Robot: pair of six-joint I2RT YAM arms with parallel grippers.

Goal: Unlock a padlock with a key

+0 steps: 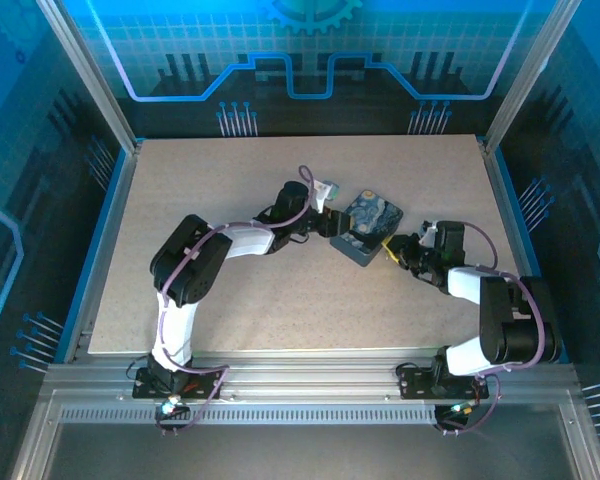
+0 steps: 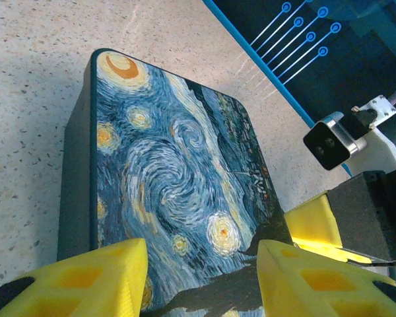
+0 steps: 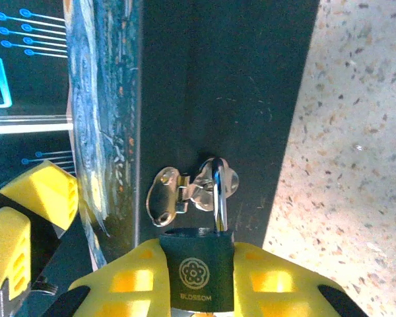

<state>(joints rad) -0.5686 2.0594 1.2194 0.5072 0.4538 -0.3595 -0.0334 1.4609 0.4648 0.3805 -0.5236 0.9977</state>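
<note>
Closest to me, my right fingers (image 3: 148,261) are pinched narrow on the dark green body of the padlock (image 3: 197,274), one on each side of it, against the wall of the tin (image 3: 218,79) that faces my right arm. The padlock's shackle (image 3: 219,198) runs up through the silver hasp (image 3: 185,188) on that wall, so the lock hangs closed on the tin, with the speckled desk (image 3: 356,165) just beside it. I judge the step in hand to be steadying the lock so that a key can go in. Where the key is I cannot tell, and the keyhole end of the body is buried between my fingers. To do this well I would grip firmly without dragging away from the tin, since the thin shackle and small hasp take any pull. I would also turn the body only as far as the shackle swings freely, to bring the keyhole end clear. Beyond, over the painted lid at the tin's opposite end, my left fingers (image 2: 86,277) stand roughly half open, with the lid showing between them, clamped on nothing I can see. They should brace the tin there so it cannot slide when a key turns.
</note>
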